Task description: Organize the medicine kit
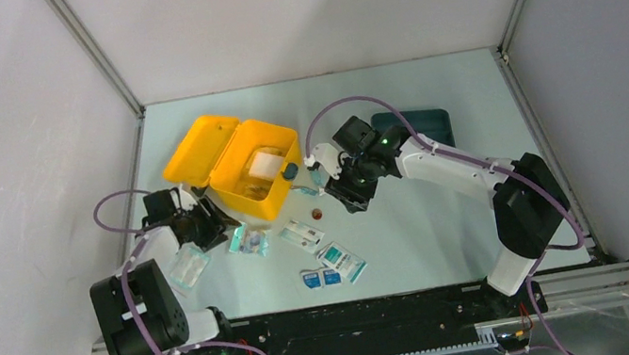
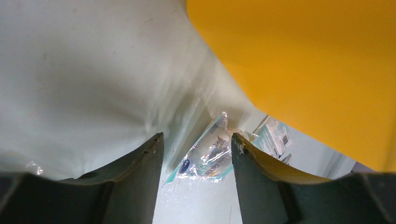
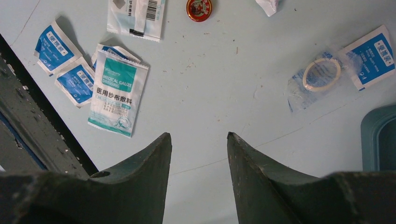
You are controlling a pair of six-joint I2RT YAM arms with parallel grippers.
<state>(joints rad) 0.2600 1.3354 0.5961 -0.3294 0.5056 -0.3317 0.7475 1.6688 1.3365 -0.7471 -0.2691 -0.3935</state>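
Left gripper [image 2: 196,140] is standing with its fingers spread and nothing between them. I am seeing it hovering low over the table [image 1: 439,234] near the left edge, just beside the near left wall of the medicine kit [image 1: 272,201]. Through the gap between the fingers, the left wrist view is showing a clear packet [image 2: 210,156] lying flat on the table ahead, apart from both fingertips.

Across from it, the right gripper [image 3: 198,135] is also standing spread and is pinching nothing. I am seeing it hanging above the middle of the table, just to the right of the medicine kit and not touching it.

Toward the far left corner of the table, the medicine kit is sitting with its lid [image 1: 201,148] swung open and lying back on the far left side. A white item [image 1: 268,161] is lying inside the open body.

Near the far edge, right of centre, a dark teal tray [image 1: 421,122] is lying behind the right arm.

Between the kit and the near edge, loose items are lying scattered on the table: a gauze packet [image 3: 116,91], two small blue packets [image 3: 77,81] touching each other beside it, and a small red tin [image 3: 199,9] lying alone, apart from the packets.
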